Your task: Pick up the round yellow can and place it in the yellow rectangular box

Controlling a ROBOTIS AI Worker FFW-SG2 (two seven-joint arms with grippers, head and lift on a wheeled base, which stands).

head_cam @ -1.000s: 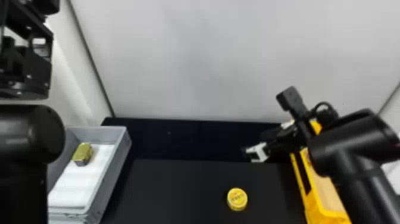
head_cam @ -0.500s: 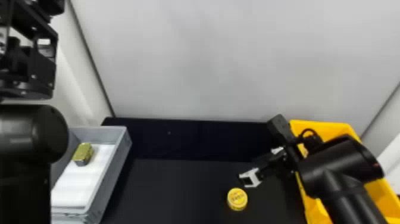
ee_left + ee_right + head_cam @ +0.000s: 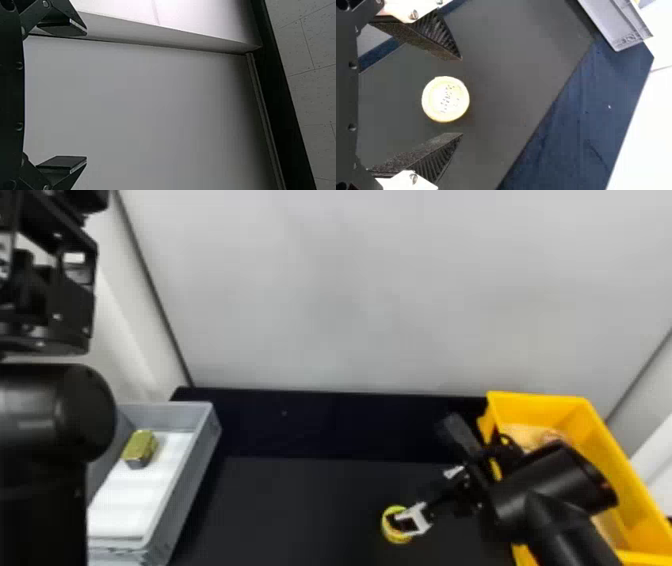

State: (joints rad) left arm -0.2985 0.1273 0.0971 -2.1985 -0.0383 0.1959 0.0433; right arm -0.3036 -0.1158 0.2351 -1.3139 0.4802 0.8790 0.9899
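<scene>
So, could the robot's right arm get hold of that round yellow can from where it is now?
Probably, yes. The right end effector is open, and its wrist view shows the can between the fingers, with dark table visible on both sides, so the way looks free.

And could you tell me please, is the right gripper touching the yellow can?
Apart: the right wrist view shows dark table between the yellow can and both open jaws of the right gripper.

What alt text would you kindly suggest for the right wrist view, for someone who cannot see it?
The right pincer, open, straddles a round yellow can on a dark table, with a gap on each side; a gray box lies farther off.
</scene>
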